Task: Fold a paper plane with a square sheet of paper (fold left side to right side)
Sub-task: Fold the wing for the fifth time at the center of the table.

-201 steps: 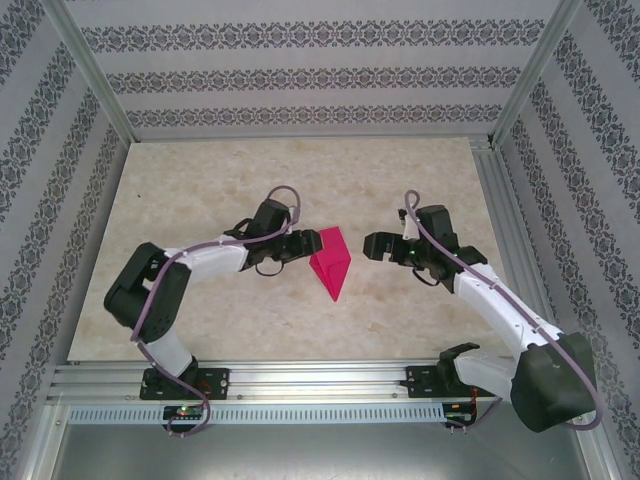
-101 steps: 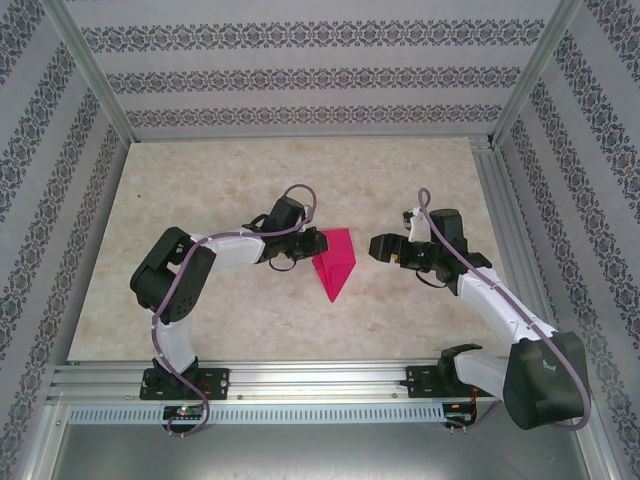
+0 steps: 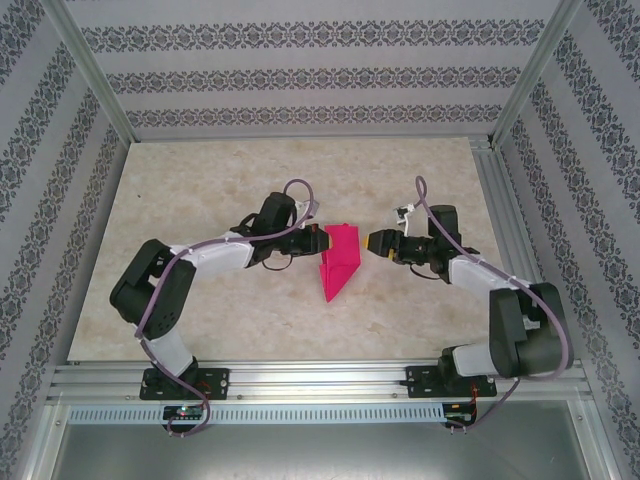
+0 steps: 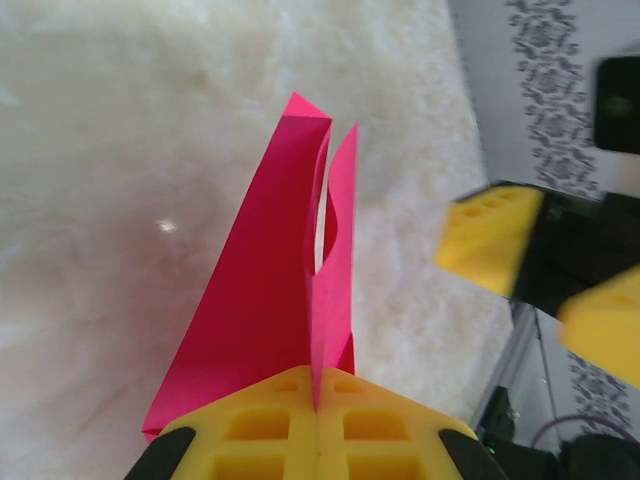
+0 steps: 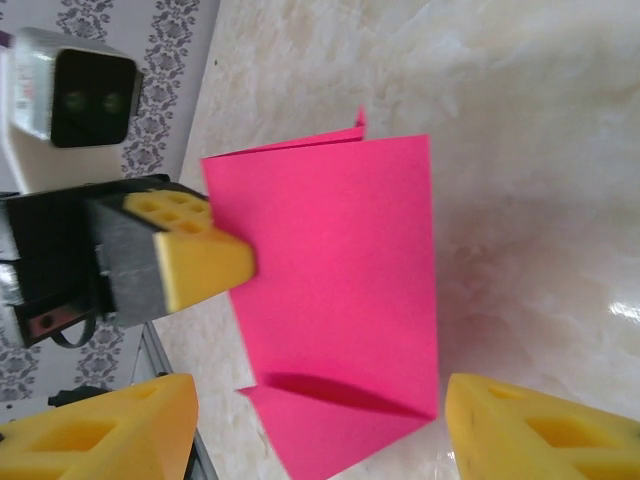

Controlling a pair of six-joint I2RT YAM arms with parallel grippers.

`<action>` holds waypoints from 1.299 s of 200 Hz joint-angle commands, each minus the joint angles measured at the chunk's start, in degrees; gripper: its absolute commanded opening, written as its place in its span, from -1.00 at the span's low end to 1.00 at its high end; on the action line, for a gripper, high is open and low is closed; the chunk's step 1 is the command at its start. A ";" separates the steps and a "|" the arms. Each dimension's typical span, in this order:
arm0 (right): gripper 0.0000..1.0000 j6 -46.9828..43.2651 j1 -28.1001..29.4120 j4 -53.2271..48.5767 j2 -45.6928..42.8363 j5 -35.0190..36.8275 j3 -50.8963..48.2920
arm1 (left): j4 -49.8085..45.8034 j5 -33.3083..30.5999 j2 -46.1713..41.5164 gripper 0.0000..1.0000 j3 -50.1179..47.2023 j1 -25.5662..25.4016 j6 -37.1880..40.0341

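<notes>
Top external view: patterned walls (image 3: 300, 80) close in a pale marbled table (image 3: 200, 200), with a metal rail (image 3: 300, 380) along its near edge where both arms are bolted. The left arm (image 3: 210, 258) bends up from its base and reaches rightward to the middle of the table. The right arm (image 3: 480, 275) folds back on itself and reaches leftward to face it. Between the two lies the sheet of paper (image 3: 340, 262), bright magenta, folded into a wedge whose point aims at the near edge. Its wide end is toward the far wall, and one flap is raised off the surface.

The left gripper (image 3: 313, 241) sits at the paper's upper left edge. From the left wrist, its yellow pads (image 4: 270, 425) are pressed together with a thin upright edge of the paper clamped between them, so it is grasping the sheet. The rest of the paper slopes away onto the table.

The right gripper (image 3: 376, 242) hangs just beside the paper's right side, apart from it. From the right wrist, its two yellow fingertips (image 5: 100, 430) stand wide apart with nothing between them, so it is released. The raised pink panel faces that camera, and a left-gripper pad touches its left edge
</notes>
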 commanded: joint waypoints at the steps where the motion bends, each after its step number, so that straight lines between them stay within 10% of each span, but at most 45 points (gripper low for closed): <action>1: 0.33 1.68 -0.29 9.65 3.17 -5.84 0.45 | 5.17 5.45 -1.89 -1.00 -1.01 0.73 0.30; 74: 0.17 1.96 1.92 11.29 7.92 -9.95 2.43 | 8.75 9.21 -2.22 -1.00 -1.27 0.73 -1.45; 166: -0.66 1.37 2.15 9.01 7.64 -9.02 2.70 | 7.77 8.48 -1.94 -1.00 -2.57 1.95 -1.27; 210: -0.96 1.23 2.77 5.06 7.89 -6.22 3.70 | -0.97 3.05 -5.20 -0.06 -2.43 3.94 2.57; 260: -0.99 5.38 5.19 -4.09 8.99 2.29 6.94 | -21.09 -11.23 -16.12 0.19 -0.40 3.76 12.89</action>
